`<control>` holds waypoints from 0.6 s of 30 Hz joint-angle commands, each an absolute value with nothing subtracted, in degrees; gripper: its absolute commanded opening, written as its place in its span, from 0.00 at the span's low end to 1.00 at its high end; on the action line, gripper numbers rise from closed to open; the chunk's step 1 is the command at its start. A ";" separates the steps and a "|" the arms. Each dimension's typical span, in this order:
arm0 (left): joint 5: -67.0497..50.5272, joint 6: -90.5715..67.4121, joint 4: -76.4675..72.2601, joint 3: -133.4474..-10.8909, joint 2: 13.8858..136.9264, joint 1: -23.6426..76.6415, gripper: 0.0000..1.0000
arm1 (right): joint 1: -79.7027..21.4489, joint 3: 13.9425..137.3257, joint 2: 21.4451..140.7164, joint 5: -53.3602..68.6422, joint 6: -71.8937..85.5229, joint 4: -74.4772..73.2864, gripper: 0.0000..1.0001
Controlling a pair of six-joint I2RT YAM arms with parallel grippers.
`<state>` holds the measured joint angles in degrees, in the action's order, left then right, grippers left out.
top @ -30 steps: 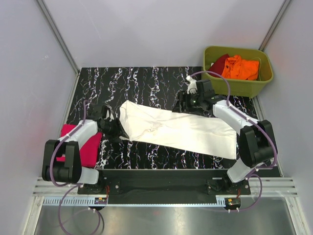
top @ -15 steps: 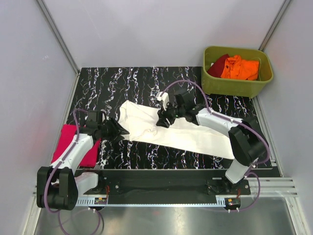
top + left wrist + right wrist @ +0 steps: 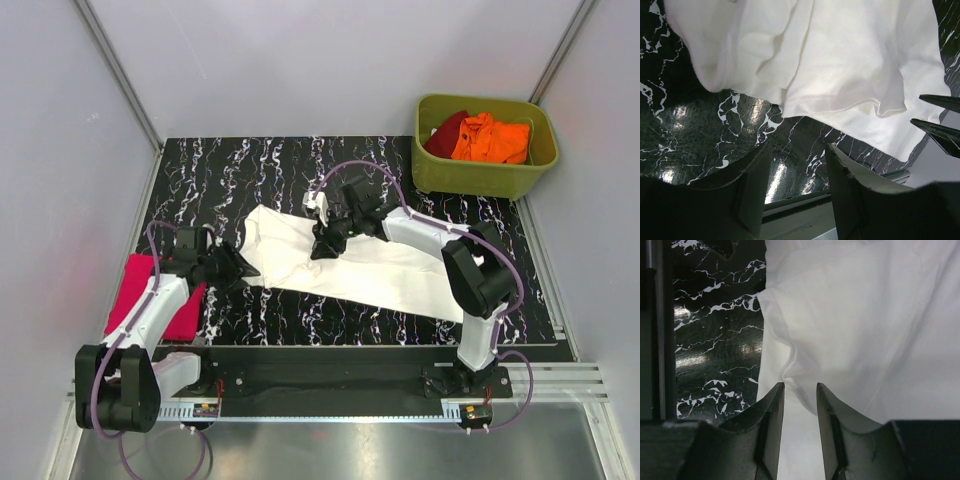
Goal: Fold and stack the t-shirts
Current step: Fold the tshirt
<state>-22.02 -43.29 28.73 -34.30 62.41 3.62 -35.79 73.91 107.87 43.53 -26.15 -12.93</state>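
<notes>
Currently folding white t-shirt (image 3: 390, 272), stretched long across table (image 3: 250, 170), magenta t-shirt (image 3: 132, 278) near left | aiming at pinching edge layers cleanly, lifting both ends evenly | hovering right gripper (image 3: 322, 245) narrowly parted over far edge, gripping nothing visible | holding left gripper (image 3: 243, 268) wide, empty, just off left end | stretching both arms inward, wrists low

The plain soft white cloth t-shirt (image 3: 380, 270) lies on the black table top with white marble veining (image 3: 230, 170). Near left is a plain magenta-pink folded cloth shirt (image 3: 190, 312). Far right, an olive-green plastic tub (image 3: 480, 178) holds an orange cloth shirt (image 3: 492, 138) and a dark red cloth shirt (image 3: 447, 130).
</notes>
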 commanded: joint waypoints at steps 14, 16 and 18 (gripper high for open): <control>-21.97 -39.20 29.44 -40.69 64.24 0.26 0.54 | -38.32 77.16 111.97 47.64 -27.77 -16.17 0.36; -22.23 -39.29 29.18 -40.69 64.51 0.18 0.54 | -38.32 77.61 112.32 46.07 -27.77 -16.52 0.35; -22.41 -39.46 28.92 -40.52 64.51 0.18 0.54 | -38.32 77.00 111.71 44.74 -28.39 -15.74 0.37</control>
